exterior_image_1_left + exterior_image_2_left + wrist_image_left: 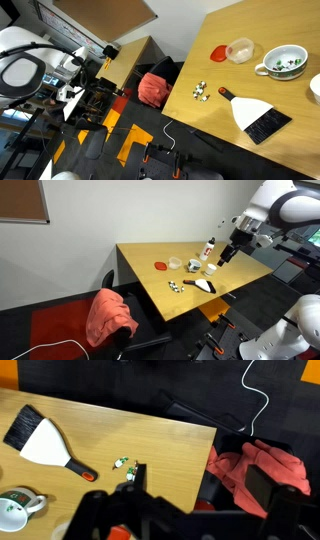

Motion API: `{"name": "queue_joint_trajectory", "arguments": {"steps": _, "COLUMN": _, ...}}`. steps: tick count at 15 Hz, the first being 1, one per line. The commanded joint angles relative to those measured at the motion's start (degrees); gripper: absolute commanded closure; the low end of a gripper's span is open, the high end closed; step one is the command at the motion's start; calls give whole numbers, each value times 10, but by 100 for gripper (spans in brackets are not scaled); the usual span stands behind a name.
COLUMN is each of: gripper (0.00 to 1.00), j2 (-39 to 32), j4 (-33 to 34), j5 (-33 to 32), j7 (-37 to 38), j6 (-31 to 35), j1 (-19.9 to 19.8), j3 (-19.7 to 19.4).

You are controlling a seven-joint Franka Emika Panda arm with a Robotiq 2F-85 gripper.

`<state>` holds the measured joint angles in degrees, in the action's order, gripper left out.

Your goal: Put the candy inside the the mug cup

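The candy (200, 92) is a small cluster of tiny silvery-white pieces on the wooden table, near its edge; it also shows in the other exterior view (177, 286) and in the wrist view (126, 466). The mug cup (283, 62) is wide, white, with green markings inside and a side handle; it stands apart from the candy and shows in the wrist view at the lower left (14, 508). My gripper (199, 476) is open and empty, held high above the table in an exterior view (230, 252). Its left finger appears beside the candy in the wrist view.
A black-and-white brush (255, 115) lies between candy and mug. A translucent plastic cup (240, 50) and a red disc (219, 52) stand behind the candy. A white dish (316, 88) sits at the table's edge. A red cloth (255, 465) lies on a chair beside the table.
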<state>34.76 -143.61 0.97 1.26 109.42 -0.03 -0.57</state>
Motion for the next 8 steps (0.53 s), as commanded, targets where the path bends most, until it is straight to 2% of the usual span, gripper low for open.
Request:
{"name": "queue_joint_trajectory", "arguments": {"steps": 1, "gripper": 0, "j2": 0, "j4": 1, "j5": 1, "j7": -1, "j6": -1, "j1": -2, "j3": 1}}
{"name": "queue_joint_trajectory", "arguments": {"steps": 8, "gripper": 0, "j2": 0, "j4": 1, "j5": 1, "j7": -1, "j6": -1, "j1": -2, "j3": 1}}
